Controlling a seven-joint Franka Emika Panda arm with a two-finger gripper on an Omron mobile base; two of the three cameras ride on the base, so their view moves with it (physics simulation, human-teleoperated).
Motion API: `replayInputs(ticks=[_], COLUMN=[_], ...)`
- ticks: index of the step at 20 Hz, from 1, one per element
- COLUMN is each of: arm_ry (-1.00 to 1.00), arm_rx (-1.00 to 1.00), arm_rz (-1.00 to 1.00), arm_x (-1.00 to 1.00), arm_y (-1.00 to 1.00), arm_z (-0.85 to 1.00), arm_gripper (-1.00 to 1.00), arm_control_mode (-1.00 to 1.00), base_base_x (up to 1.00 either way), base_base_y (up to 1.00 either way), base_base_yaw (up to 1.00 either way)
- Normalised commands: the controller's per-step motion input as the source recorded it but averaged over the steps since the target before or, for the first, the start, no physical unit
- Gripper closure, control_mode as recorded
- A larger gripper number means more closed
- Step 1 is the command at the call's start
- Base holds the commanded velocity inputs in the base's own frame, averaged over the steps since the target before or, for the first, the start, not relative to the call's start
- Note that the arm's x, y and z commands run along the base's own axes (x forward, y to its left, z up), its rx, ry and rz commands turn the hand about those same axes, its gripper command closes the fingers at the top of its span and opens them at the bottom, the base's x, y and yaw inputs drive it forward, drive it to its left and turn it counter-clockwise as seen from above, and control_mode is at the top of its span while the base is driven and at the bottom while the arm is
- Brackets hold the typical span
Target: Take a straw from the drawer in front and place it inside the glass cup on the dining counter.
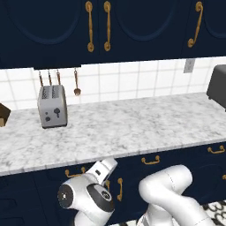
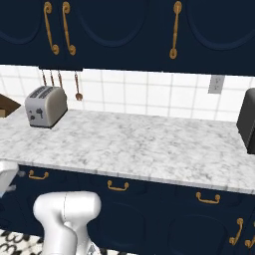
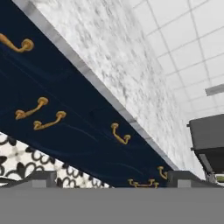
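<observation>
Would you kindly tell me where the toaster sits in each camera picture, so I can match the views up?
Left base view: the toaster stands at the left on the marble worktop, below the hanging utensils.
Right base view: the toaster is at the far left of the worktop, seen from its end.
Hand view: not in it.
Shared landmark: the dark appliance at the worktop's right end.

We see a home kitchen: a silver 2-slot toaster [image 1: 52, 106] on a veined marble worktop [image 1: 132, 123], white tiled backsplash [image 1: 132, 81], navy cabinets with brass handles [image 1: 90, 26].
</observation>
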Motion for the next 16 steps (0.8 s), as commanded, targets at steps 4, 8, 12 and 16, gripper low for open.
replayInputs(ticks=[4, 8, 12, 16], arm_ry=[-0.02, 0.01, 0.05, 0.08], arm_rx=[-0.39, -0.36, -0.32, -0.28], arm_rz=[0.14, 0.06, 0.03, 0.11], arm_x=[0.70, 0.54, 0.65, 0.67], arm_y=[0.97, 1.00, 0.72, 0.29], arm_z=[-0.47, -0.53, -0.47, -0.47], arm_gripper=[-1.00, -1.00, -1.00, -1.00], arm_control_mode=[-1.00, -1.00, -1.00, -1.00], base_base_x=[0.00, 0.00, 0.00, 0.00], base_base_y=[0.00, 0.00, 0.00, 0.00], base_base_yaw=[0.00, 0.00, 0.00, 0.00])
